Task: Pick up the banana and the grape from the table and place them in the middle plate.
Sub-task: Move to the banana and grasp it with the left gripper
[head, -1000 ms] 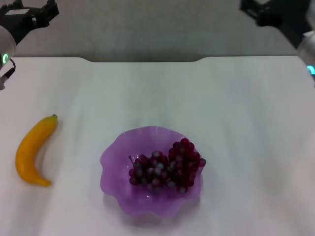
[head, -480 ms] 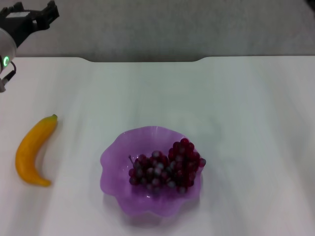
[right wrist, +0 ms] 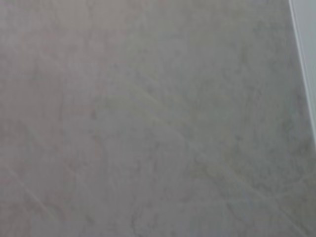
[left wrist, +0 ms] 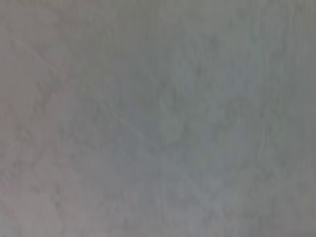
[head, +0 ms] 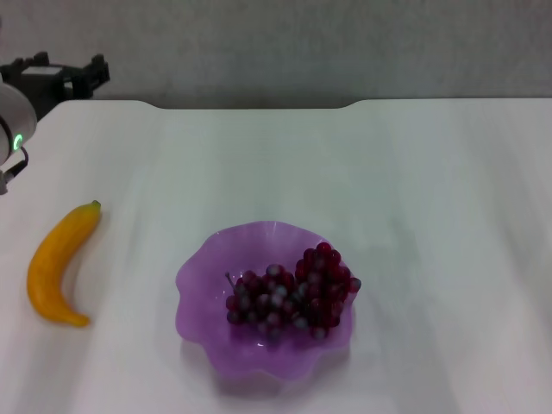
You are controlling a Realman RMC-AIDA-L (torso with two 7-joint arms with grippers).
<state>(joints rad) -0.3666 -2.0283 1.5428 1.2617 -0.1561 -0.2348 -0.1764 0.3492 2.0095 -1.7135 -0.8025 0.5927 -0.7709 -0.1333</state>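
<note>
Banana (head: 59,264): single, curved, yellow-orange, dark green stem tip pointing far, lying flat on white table (head: 414,216) at its left side, well apart from plate. Grape (head: 293,293): dark red-purple bunch, some whitish bloom, lying inside middle plate (head: 200,274), a translucent purple dish with wavy rim, near table's front centre.

A plain grey floor (head: 285,52) lies beyond the far edge.

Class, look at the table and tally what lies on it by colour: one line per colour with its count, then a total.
Yellow: 1, the banana
Dark red-purple: 1, the grape bunch, lying in the plate
Translucent purple: 1, the middle plate
Total: 3
</note>
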